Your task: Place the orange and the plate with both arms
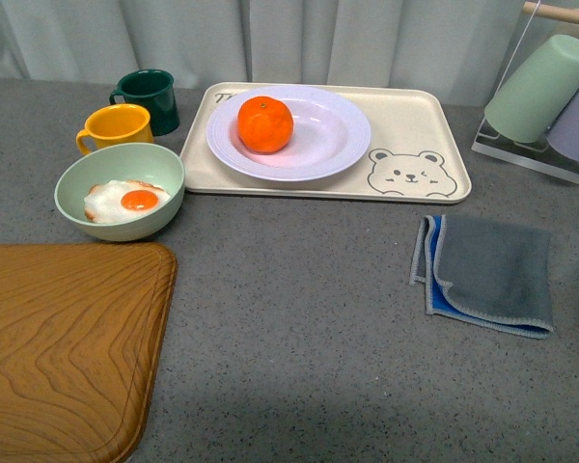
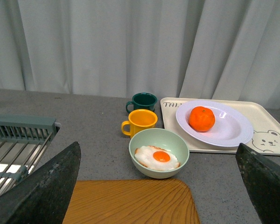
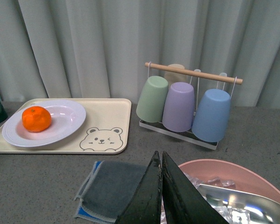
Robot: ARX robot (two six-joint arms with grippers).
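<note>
The orange (image 1: 264, 124) lies on the white plate (image 1: 340, 145), which rests on the cream bear tray (image 1: 417, 125) at the back. Both also show in the left wrist view, the orange (image 2: 201, 118) on the plate (image 2: 231, 130), and in the right wrist view, the orange (image 3: 36, 118) on the plate (image 3: 65, 121). Of my arms, only the tip of the right gripper shows in the front view. My left gripper (image 2: 158, 186) is open and empty, back from the table above the wooden board. My right gripper (image 3: 160, 161) is shut and empty, above the grey cloth and a pink bowl.
A green bowl with a fried egg (image 1: 121, 190), a yellow mug (image 1: 119, 126) and a dark green mug (image 1: 151, 96) stand left of the tray. A wooden board (image 1: 63, 338) lies front left, a folded grey cloth (image 1: 487, 272) right. A cup rack (image 1: 545, 92) stands far right.
</note>
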